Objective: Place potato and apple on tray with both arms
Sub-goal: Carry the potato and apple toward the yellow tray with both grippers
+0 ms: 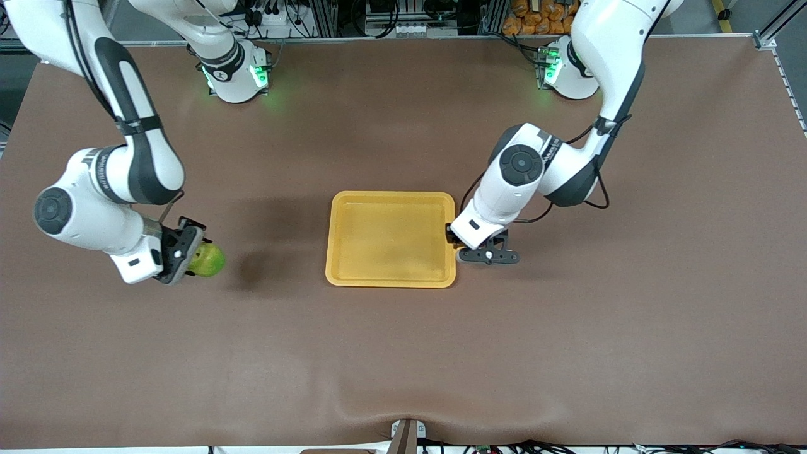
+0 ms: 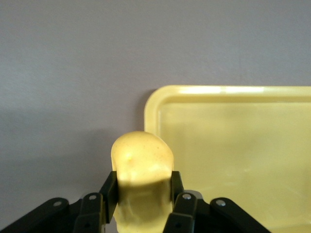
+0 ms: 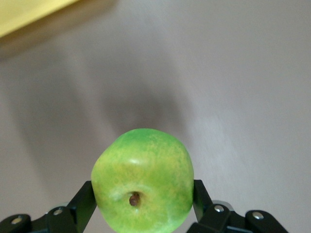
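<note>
Beside the tray point(image 1: 389, 238), left gripper point(image 2: 141, 194) clamps potato point(image 2: 141, 167) lengthwise outward, right gripper point(image 3: 143, 206) clasps apple point(image 3: 142, 179).

Table point(image 1: 403, 353): brown matte surface — spans nearly the whole front view, with a slight ripple at its edge nearest the front camera.
Bracket point(image 1: 406, 435): small metal piece at the middle of that nearest edge.
Orange items point(image 1: 542, 16): a cluster of lumpy orange things off the table, above its top edge — what they are cannot be told.
Cables point(image 1: 265, 16): dark wires and equipment past the same edge.
Aluminium frame point(image 1: 778, 25): a strut at the table's corner.
</note>
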You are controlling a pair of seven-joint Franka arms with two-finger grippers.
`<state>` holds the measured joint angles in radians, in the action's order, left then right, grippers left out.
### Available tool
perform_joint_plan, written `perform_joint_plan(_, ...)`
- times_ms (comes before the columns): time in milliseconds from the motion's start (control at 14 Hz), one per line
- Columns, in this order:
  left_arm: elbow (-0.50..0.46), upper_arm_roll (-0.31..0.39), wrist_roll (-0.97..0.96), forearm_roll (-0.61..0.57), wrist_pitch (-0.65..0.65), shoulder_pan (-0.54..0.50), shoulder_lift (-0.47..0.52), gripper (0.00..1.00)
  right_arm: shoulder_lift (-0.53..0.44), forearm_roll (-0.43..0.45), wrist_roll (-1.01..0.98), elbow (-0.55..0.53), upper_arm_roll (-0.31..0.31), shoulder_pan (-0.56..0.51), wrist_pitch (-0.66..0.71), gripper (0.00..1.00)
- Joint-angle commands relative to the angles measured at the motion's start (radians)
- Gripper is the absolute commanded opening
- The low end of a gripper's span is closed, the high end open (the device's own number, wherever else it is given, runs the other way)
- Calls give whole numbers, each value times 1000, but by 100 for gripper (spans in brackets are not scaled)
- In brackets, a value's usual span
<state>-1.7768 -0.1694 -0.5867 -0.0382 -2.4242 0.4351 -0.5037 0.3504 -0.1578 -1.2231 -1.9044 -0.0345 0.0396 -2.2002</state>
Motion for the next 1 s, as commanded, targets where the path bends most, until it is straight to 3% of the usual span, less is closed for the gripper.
perform_joint_plan(0, 33, 7, -41, 3, 22, 26, -16, 3, -7, -23, -12, 10, 4, 69, 20, 0)
perform_joint_plan(429, 121, 10, -137, 1, 42, 88, -96, 3, -2, -23, -159, -5, 4, 134, 85, 0)
perform_joint_plan(929, 128, 16, -140, -61, 43, 103, -139, 4, -21, -54, -161, -64, -18, 177, 102, 0)
